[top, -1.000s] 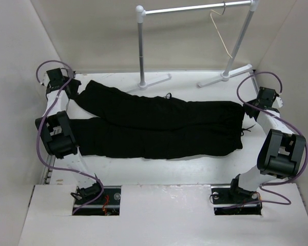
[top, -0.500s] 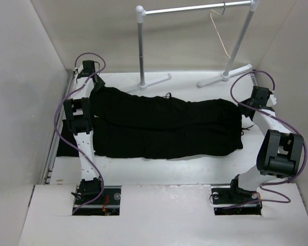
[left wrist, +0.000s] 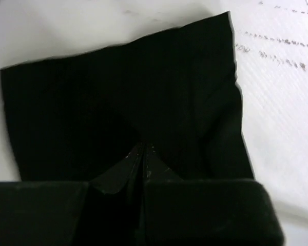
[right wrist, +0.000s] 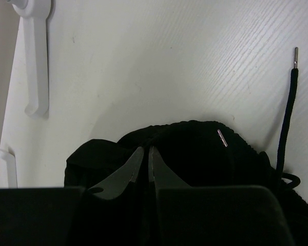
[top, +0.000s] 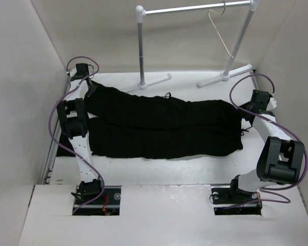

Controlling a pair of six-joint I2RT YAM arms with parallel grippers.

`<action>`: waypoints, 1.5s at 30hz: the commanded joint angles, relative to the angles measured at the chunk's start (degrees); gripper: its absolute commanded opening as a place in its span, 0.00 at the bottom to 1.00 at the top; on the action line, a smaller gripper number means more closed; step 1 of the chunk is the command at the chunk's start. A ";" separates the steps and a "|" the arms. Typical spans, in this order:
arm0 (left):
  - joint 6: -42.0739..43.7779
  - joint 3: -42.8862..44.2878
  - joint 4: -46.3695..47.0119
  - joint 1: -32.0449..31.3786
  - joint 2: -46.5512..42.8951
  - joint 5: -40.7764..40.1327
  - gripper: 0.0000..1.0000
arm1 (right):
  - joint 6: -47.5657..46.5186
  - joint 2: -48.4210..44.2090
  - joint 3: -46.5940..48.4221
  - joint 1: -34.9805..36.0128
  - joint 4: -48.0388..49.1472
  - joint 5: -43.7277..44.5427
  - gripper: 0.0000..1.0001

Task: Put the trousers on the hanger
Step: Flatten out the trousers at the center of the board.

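trousers [top: 164, 128] flat on surface [top: 159, 166], long axis left-right | left end effector [left wrist: 143, 149] pinches their leg end, right end effector [right wrist: 142, 151] their waist end | hanger [top: 222, 36] on rail [top: 195, 7] behind, nearer right arm

Pale walls [top: 87, 36] are enclosing the white table [top: 185, 166] on three sides, while a white-and-silver rail stand [top: 140, 48] is standing at the upper centre under soft, even light.

The trousers [top: 164, 128] are seen as plain black, with a black, silver-tipped drawstring [right wrist: 288, 107]. The hanger [top: 220, 35] is coloured pale cream. The worktop [top: 195, 166] is white and finely ribbed. Purple cables [top: 48, 123] are carried by white-and-black arms [top: 82, 148].
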 commanded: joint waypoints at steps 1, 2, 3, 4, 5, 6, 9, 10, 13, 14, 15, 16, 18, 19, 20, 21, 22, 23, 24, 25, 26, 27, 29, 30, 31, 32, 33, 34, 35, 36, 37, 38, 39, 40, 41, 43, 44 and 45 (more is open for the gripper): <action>-1.94 -7.53 5.33 1.86 -19.02 -4.31 0.00 | -0.69 -2.13 -0.06 -0.43 2.02 1.69 0.10; -2.21 -10.96 5.95 2.03 -22.80 -5.11 0.00 | -0.78 -2.48 -0.06 -0.43 2.37 2.22 0.10; -2.47 -14.21 6.56 2.12 -26.23 -5.90 0.00 | -0.87 -2.75 -0.23 -0.43 2.63 2.57 0.10; -2.82 -17.38 7.18 2.12 -29.31 -6.25 0.00 | -0.87 -3.18 -0.49 -0.43 2.81 2.92 0.10; -3.17 -20.28 7.70 2.21 -32.04 -6.52 0.00 | -0.87 -3.45 -0.67 -0.34 2.90 3.10 0.10; -3.35 -22.22 8.49 2.04 -33.37 -6.43 0.00 | -0.87 -3.54 -0.93 -0.26 3.25 3.10 0.10; -3.26 -21.29 7.54 1.95 -30.76 -3.20 0.09 | -0.69 -2.75 -0.85 -0.17 4.13 2.05 0.11; -3.26 -19.36 6.40 1.95 -28.66 -0.57 0.15 | -0.69 -2.66 -0.76 0.09 4.13 1.96 0.11; -2.56 -12.69 2.45 0.72 -22.15 2.35 0.31 | -0.96 -2.84 -0.76 1.23 4.22 1.61 0.11; -2.13 -10.49 1.57 0.28 -20.13 2.79 0.34 | -1.04 -3.10 -0.85 1.41 4.22 1.44 0.12; -1.43 -8.29 0.95 -0.16 -18.11 2.88 0.37 | -1.22 -3.36 -0.94 1.41 4.22 1.09 0.12; -0.81 -6.01 0.25 -0.51 -15.91 2.80 0.38 | -1.57 -3.54 -0.94 1.41 4.22 0.73 0.12; 0.51 -1.70 -0.46 -1.04 -11.78 3.06 0.40 | -2.01 -3.72 -0.85 1.33 3.96 -0.14 0.12; 1.04 0.32 -1.16 -1.39 -9.76 3.06 0.40 | -2.27 -3.63 -0.67 1.41 3.78 -0.76 0.13; 1.30 2.26 -2.12 -1.65 -7.82 2.89 0.40 | -2.45 -3.54 -0.59 1.41 3.69 -1.37 0.13; 1.48 3.67 -2.57 -1.74 -6.41 2.80 0.40 | -2.62 -3.45 -0.58 1.41 3.69 -1.81 0.13; 1.66 5.42 -3.10 -2.00 -4.48 2.62 0.40 | -2.71 -3.37 -0.58 1.59 3.69 -2.17 0.13; 1.74 6.31 -3.19 -2.01 -3.33 2.53 0.40 | -2.80 -3.28 -0.58 1.76 3.69 -2.52 0.13; 1.66 7.10 -3.19 -2.09 -2.37 2.27 0.40 | -2.89 -3.19 -0.67 2.11 3.78 -2.78 0.13; 1.66 7.98 -3.19 -2.10 -1.31 1.75 0.40 | -2.89 -3.02 -0.76 2.38 3.78 -2.96 0.13; 1.66 8.69 -3.19 -2.10 -0.52 1.39 0.41 | -2.89 -2.93 -0.93 2.73 3.78 -3.14 0.13; 1.66 10.09 -3.28 -2.18 0.88 1.04 0.41 | -2.80 -2.75 -1.28 3.52 4.04 -3.49 0.13; 1.66 12.02 -3.63 -2.18 2.99 1.04 0.41 | -2.89 -2.49 -1.90 4.83 4.22 -3.49 0.13; 1.66 13.16 -4.15 -2.18 4.31 0.86 0.41 | -2.89 -2.31 -2.34 5.36 4.22 -3.31 0.13; 1.66 14.39 -4.77 -2.18 5.63 0.78 0.41 | -2.89 -2.05 -2.60 5.54 4.31 -3.31 0.13; 1.57 15.28 -5.38 -2.18 6.77 0.77 0.41 | -2.89 -1.96 -2.95 5.63 4.57 -3.31 0.13; 1.48 15.89 -5.91 -2.18 7.74 0.60 0.41 | -2.80 -1.87 -3.22 5.63 4.74 -3.31 0.13; 1.48 15.90 -5.91 -2.18 8.27 0.42 0.41 | -2.80 -1.78 -3.40 5.63 4.92 -3.40 0.13; 1.57 15.81 -6.09 -2.18 8.80 0.34 0.39 | -2.72 -1.70 -3.40 5.63 4.92 -3.49 0.13; 1.66 15.55 -6.09 -2.10 9.15 0.34 0.33 | -2.63 -1.70 -3.40 5.63 4.92 -3.49 0.13; 1.66 15.03 -6.18 -1.83 9.42 0.68 0.27 | -2.63 -1.70 -3.22 5.63 4.92 -3.49 0.13; 1.66 14.15 -6.18 -1.48 9.33 0.86 0.21 | -2.54 -1.70 -2.96 5.28 4.92 -3.49 0.13; 1.66 12.84 -5.83 -1.05 8.90 0.95 0.18 | -2.54 -1.70 -2.52 5.02 4.92 -3.66 0.13; 1.66 11.26 -5.30 -0.61 8.20 1.04 0.16 | -2.54 -1.70 -2.00 4.84 4.83 -3.66 0.13; 1.66 10.28 -5.12 -0.34 7.67 1.21 0.13 | -2.54 -1.70 -1.47 4.75 4.75 -3.66 0.13; 1.83 7.74 -4.25 0.62 6.09 1.04 0.06 | -2.54 -1.35 -0.41 4.75 4.66 -3.66 0.13; 1.83 6.68 -3.98 1.06 5.30 0.69 0.02 | -2.45 -1.26 0.11 4.75 4.57 -3.66 0.13; 1.83 5.89 -3.81 1.42 4.59 0.43 0.00 | -2.45 -1.26 0.38 4.67 4.48 -3.66 0.13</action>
